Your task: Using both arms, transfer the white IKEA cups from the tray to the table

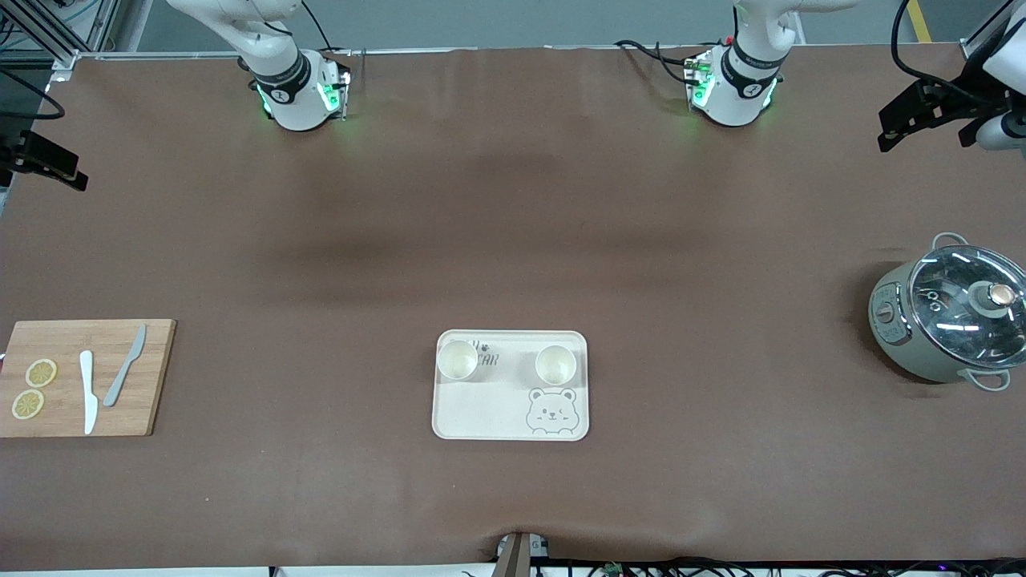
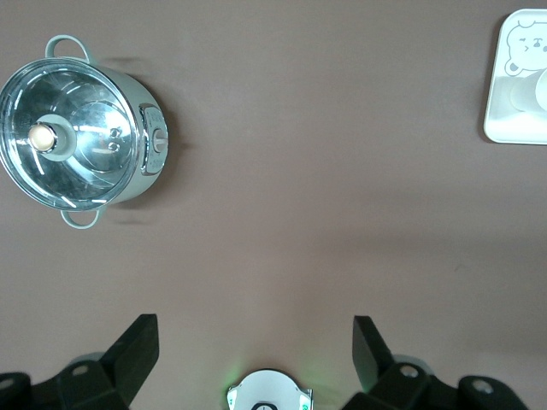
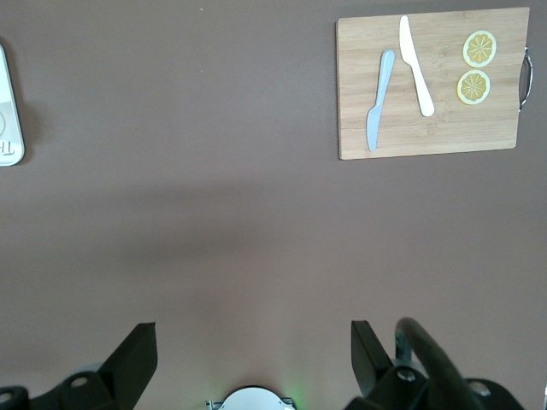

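Two small cream-white handleless cups (image 1: 457,360) (image 1: 555,365) side by side on cream rectangular bear-face tray (image 1: 510,417), cup row running 9 to 3 o'clock. Left end effector (image 2: 255,342) and right end effector (image 3: 254,342) wide open, empty, high over brown tabletop (image 1: 513,224); one cup toward each arm's end.

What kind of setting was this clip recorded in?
Most likely a robotics lab set up as a mock kitchen: a brown-covered table with kitchen props, namely a bear-print tray holding two white cups, a cutting board, and a lidded pot.
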`<state>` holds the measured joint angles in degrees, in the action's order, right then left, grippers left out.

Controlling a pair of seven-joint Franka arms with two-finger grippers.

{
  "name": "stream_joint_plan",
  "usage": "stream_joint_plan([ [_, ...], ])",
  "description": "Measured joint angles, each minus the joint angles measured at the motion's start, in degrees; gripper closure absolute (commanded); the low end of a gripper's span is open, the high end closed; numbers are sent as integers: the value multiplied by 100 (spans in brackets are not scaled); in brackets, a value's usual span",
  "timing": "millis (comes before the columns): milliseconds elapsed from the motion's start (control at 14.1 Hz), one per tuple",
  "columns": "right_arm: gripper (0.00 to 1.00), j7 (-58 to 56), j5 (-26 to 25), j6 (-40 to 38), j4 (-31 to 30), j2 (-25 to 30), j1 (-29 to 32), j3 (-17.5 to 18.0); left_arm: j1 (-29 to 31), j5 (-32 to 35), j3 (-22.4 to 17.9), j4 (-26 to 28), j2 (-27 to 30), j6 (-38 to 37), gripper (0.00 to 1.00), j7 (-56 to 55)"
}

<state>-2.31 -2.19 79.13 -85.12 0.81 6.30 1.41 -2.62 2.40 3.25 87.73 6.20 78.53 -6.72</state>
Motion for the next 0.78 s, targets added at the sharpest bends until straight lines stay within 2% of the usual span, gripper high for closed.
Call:
stream_joint_plan([
  [354, 0, 0, 0, 0, 0, 0, 0, 0, -33, 0, 65, 1, -260, 2, 0, 0],
  [778, 0, 0, 0, 0, 1, 0, 4, 0, -97, 0, 605, -8, -804, 436, 0, -712],
])
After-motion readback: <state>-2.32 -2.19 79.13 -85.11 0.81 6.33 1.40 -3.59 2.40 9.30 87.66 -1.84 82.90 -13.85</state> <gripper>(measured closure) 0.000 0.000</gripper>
